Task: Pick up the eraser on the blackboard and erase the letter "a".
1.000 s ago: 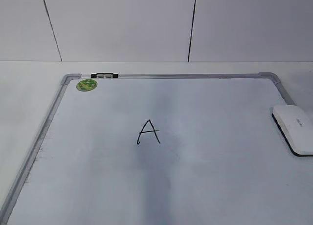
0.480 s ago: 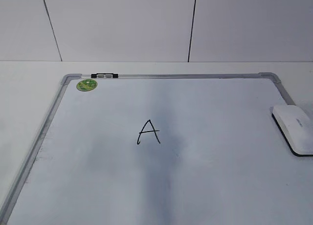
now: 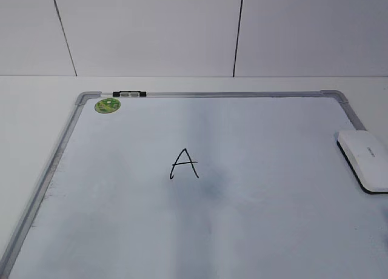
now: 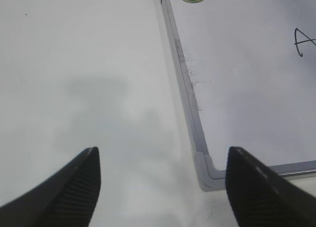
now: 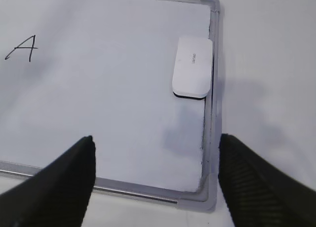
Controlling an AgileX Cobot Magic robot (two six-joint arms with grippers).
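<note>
The board [image 3: 273, 230] lies flat on the table [image 3: 36, 109]. A letter [image 3: 183, 164] sits near the board's middle. The eraser [image 3: 365, 159] rests on the board's right edge, touching the frame. At the far left corner lies a sticker [image 3: 107, 105], with a clip [image 3: 129, 94] just right of it on the far frame.

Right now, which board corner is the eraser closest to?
The far right corner cap of the blackboard. The eraser lies along the right frame edge just below it; the far left corner holds the green sticker.
</note>
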